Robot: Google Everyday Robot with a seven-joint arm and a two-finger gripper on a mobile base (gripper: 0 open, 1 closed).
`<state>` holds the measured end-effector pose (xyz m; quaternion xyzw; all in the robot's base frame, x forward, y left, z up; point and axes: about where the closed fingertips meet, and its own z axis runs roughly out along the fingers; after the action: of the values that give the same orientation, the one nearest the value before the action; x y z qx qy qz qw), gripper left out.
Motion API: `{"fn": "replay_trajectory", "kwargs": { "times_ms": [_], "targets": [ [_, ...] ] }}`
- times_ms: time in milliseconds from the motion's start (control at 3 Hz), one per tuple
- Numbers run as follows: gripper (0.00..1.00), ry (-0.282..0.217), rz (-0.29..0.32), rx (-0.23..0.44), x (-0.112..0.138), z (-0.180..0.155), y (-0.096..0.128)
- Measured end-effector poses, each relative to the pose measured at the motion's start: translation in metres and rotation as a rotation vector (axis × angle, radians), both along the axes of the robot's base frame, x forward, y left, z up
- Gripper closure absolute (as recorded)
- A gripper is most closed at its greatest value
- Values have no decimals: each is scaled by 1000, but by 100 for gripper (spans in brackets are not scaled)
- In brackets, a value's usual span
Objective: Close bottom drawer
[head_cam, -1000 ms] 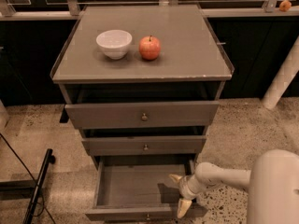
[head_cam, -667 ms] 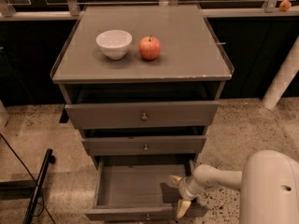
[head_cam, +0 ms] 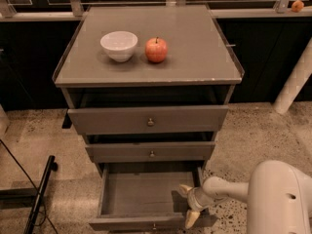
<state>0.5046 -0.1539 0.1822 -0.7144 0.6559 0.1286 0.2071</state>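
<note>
Now, bottom drawer (head_cam: 139,199): it is the lowest of three grey drawers. It is pulled far out, and its plain grey inside shows.
Knob (head_cam: 154,225): small and round, in the middle of the bottom drawer's front, right at the lower edge of the view.
Gripper (head_cam: 187,204): it is at the right front corner of the bottom drawer. Its two pale fingers (head_cam: 184,189) are spread wide and hold nothing. One finger sits over the inside of the drawer. The other points down over the front edge.
Arm (head_cam: 229,189): white and round. It comes in from the lower right, low and close to the floor.
Middle drawer (head_cam: 151,151): just above the bottom drawer, out only a little, with its own small knob.
Top drawer (head_cam: 148,119): it has the tallest front. It is out a little too, with a dark gap above it.
Cabinet top (head_cam: 195,48): flat and grey.
Bowl (head_cam: 119,45): white, standing upright on the cabinet top, toward the left.
Apple (head_cam: 156,49): red, just right of the bowl, not touching it.
Floor (head_cam: 243,135): pale and speckled.
Pole (head_cam: 295,79): white, leaning at the right, well away from the drawers.
Stand (head_cam: 39,194): black, on the floor at the left.
</note>
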Motion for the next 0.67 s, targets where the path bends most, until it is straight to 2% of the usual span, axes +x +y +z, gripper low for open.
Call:
{"fn": "replay_trajectory", "kwargs": {
  "times_ms": [333,667],
  "targets": [
    [19,-21,-18,-5,9,-2,-5],
    [42,-58,-28,-15,22,8,-8]
  ]
}}
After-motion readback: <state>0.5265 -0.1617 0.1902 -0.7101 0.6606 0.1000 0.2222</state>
